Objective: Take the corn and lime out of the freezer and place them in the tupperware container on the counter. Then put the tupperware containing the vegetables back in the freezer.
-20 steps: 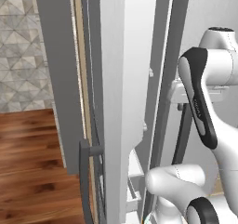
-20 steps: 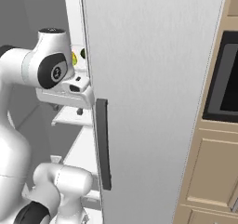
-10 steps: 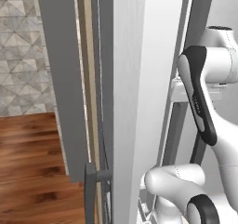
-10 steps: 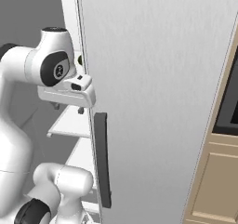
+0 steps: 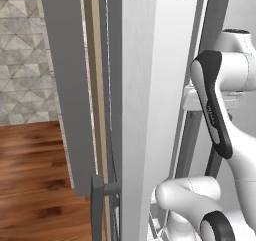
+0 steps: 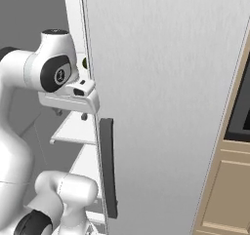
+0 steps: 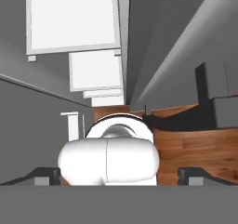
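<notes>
The freezer's grey door (image 6: 166,83) stands swung out in front of me, its dark bar handle (image 6: 108,168) low on its left edge. In the left base view I see the door (image 5: 132,110) edge-on. My gripper (image 6: 71,114) hangs just left of the door edge, pointing down over the white shelves (image 6: 73,129); in the hand view the gripper (image 7: 119,175) is open and empty. A sliver of dark green, likely the lime (image 6: 84,62), peeks past the door edge. The corn is hidden and the tupperware container is out of view. The wood-grain floor (image 5: 30,185) lies to the left.
A tiled wall (image 5: 20,60) rises behind the wooden floor. Beige cabinets (image 6: 229,190) and a dark built-in appliance (image 6: 241,107) stand right of the freezer. The door leaves only a narrow gap beside my arm.
I have moved closer to the door: its inner side still shows in the left base view, beside its edge. The hand sits slightly lower. The gripper stays open.
</notes>
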Controlling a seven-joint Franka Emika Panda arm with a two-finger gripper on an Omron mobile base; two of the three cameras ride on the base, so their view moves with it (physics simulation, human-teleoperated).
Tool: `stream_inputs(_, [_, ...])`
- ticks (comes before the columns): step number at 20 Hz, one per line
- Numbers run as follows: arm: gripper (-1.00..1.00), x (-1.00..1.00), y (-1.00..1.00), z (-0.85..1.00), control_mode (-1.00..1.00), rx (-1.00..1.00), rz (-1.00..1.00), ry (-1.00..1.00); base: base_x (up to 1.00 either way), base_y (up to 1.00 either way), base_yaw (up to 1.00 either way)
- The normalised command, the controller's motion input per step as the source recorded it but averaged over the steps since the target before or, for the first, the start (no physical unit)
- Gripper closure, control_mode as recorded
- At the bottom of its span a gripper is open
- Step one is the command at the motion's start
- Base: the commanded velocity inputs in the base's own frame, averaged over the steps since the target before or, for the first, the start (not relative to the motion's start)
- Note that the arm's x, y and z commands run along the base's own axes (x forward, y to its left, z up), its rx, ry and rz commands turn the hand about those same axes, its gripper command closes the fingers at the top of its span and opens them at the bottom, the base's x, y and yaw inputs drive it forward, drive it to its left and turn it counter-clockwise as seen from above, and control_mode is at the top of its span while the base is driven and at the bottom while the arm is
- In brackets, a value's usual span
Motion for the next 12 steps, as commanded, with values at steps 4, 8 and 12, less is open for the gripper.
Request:
stream_inputs(4, [-1.0,0.15,0.0,0.07,-1.0,0.0,0.0,-0.05,0.27,0.04,0.0])
stream_inputs(8, [-1.0,0.02,0.01,0.24,-1.0,0.0,0.0,-0.26,0.0,0.0,0.0])
stream_inputs(12, [-1.0,-0.09,0.03,0.35,-1.0,0.0,0.03,-0.49,0.0,0.0,0.0])
